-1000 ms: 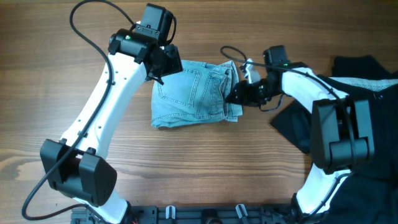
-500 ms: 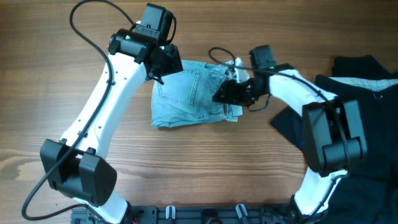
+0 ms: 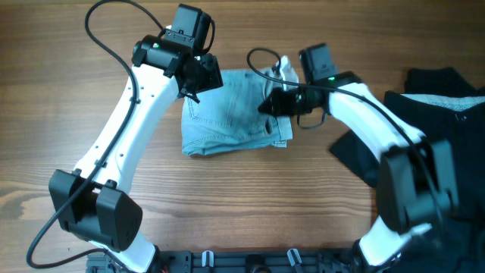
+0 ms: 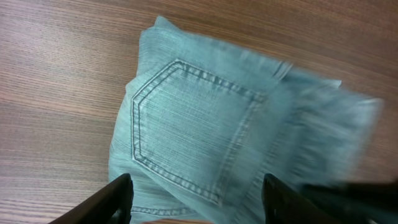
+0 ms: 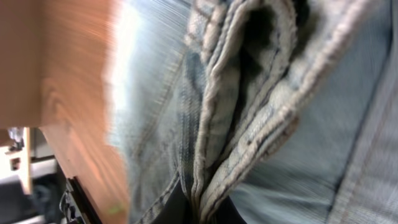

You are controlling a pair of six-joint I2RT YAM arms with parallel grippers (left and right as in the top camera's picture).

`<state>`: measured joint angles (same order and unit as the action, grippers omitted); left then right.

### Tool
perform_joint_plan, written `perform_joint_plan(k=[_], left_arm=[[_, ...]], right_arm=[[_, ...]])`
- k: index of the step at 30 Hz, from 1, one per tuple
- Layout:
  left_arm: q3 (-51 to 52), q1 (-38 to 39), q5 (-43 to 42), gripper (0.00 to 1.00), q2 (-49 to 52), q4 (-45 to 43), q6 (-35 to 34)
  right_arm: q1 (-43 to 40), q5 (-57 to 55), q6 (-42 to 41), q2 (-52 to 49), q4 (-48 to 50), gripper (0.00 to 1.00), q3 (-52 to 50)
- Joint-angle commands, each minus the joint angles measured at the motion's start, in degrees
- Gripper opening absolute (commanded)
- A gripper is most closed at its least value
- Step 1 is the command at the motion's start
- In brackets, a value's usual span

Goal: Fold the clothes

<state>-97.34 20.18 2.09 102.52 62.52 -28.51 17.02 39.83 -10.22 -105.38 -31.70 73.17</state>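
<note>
From here the right wrist view is only a blur of bunched seams, and the black garment (image 3: 443,95) runs off the bench (image 3: 45,91) at its right edge. The right arm reaches left, its right end effector (image 3: 274,105) clamped on the right edge of the denim shorts (image 3: 227,117), which lie folded mid-bench; it has slid up-left since a second ago. The left end effector (image 3: 195,85) hovers over their top-left corner, fingers apart.

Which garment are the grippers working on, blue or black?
The light-blue denim shorts, centre, back pocket up: left gripper over one end, right gripper at the other. The black garment lies apart, far right.
</note>
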Motion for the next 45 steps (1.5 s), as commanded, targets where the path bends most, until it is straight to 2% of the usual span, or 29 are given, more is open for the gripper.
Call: perform_joint_plan(k=[1,4,9,15,21,24,27,30,31,34,37,39,42,45], left_arm=[[-0.28,-0.17,0.48,0.66,0.28,-0.37,1.14],[-0.28,-0.17,0.57,0.66,0.28,-0.35,1.14],[-0.28,-0.17,0.57,0.66,0.28,-0.31,1.14],[-0.28,-0.17,0.57,0.66,0.28,0.09,1.14],[-0.28,-0.17,0.61,0.66,0.28,0.07,1.16],[-0.28,-0.17,0.61,0.67,0.28,0.07,1.22],[-0.28,-0.17,1.05,0.67,0.31,0.04,1.33],[-0.28,-0.17,1.49,0.67,0.31,-0.02,1.31],[-0.28,-0.17,1.49,0.67,0.28,-0.13,1.33],[-0.28,-0.17,1.49,0.67,0.31,-0.42,1.33],[-0.28,-0.17,1.49,0.68,0.31,-0.55,1.33],[-0.28,-0.17,1.46,0.68,0.31,-0.55,1.31],[-0.28,-0.17,1.46,0.68,0.31,-0.55,1.31],[-0.28,-0.17,1.44,0.68,0.31,-0.50,1.31]], right_arm=[[0.22,-5.16,4.70,9.77,0.70,0.04,3.56],[0.17,-14.10,4.61,9.35,-1.20,0.04,3.08],[-0.15,-27.63,5.40,2.25,-3.89,0.07,2.45],[-2.36,-38.58,-7.19,-4.96,-9.31,0.04,2.45],[-4.37,-40.24,-9.49,-5.55,-9.90,0.04,2.45],[-4.35,-34.77,-0.28,-4.63,-8.59,0.04,3.15],[-4.35,-25.20,5.33,0.00,-9.31,0.04,5.77],[-3.61,-13.70,7.61,8.24,-9.84,0.04,8.28],[-3.23,-13.38,7.89,10.19,-9.97,0.05,8.66],[-3.21,-15.34,8.04,14.78,-9.03,0.04,8.79],[-4.81,-23.23,5.55,16.46,-8.96,0.04,8.79],[-6.75,-26.34,5.60,15.45,-10.29,0.06,8.39],[-9.22,-26.86,5.84,11.63,-11.26,0.13,6.78],[-10.86,-31.91,5.46,4.28,-13.68,0.05,6.58]])
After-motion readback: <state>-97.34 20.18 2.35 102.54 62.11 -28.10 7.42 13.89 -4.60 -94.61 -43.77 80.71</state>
